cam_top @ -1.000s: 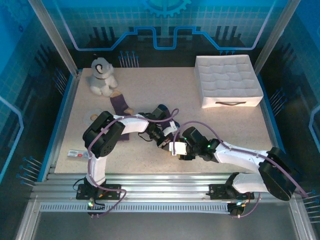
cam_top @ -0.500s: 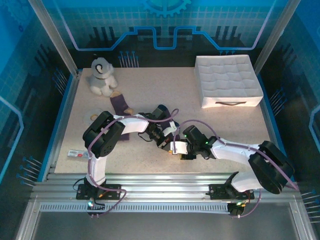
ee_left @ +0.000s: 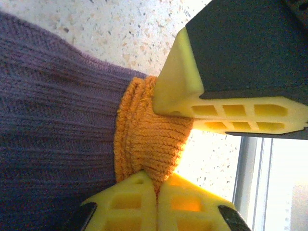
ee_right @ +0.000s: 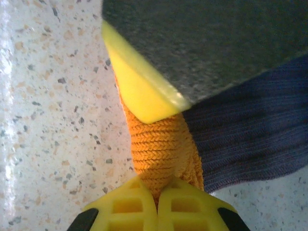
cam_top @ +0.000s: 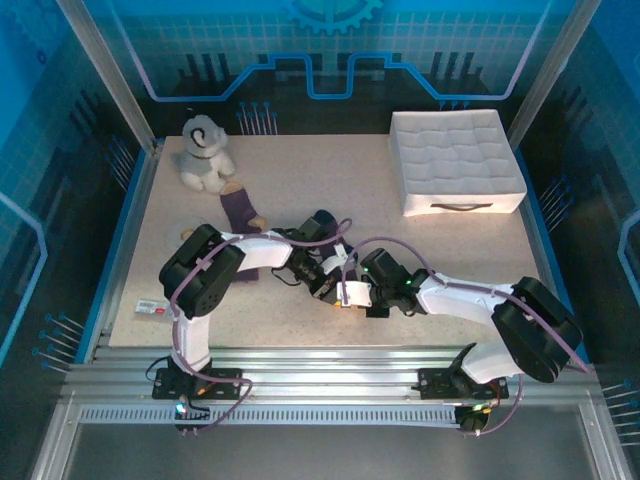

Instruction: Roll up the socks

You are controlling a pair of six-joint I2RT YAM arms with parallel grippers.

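Observation:
A dark purple sock (ee_left: 53, 125) with an orange cuff (ee_left: 149, 134) lies on the speckled table near its front edge. My left gripper (ee_left: 157, 180) is shut, pinching one side of that cuff. My right gripper (ee_right: 156, 185) is shut on the cuff (ee_right: 159, 144) from the opposite side, the sock's purple body (ee_right: 245, 139) to its right. Seen from above, the left gripper (cam_top: 328, 283) and right gripper (cam_top: 347, 296) meet tip to tip and hide this sock. The other sock (cam_top: 240, 208) lies flat at the back left, partly under the left arm.
A grey-white plush dog (cam_top: 205, 152) sits in the back left corner, just beyond the far sock. A white quilted box (cam_top: 455, 160) stands at the back right. A small label (cam_top: 153, 306) lies near the front left edge.
My right gripper has come down beside the left gripper and closed on the orange cuff. The left gripper has kept its pinch and shifted little.

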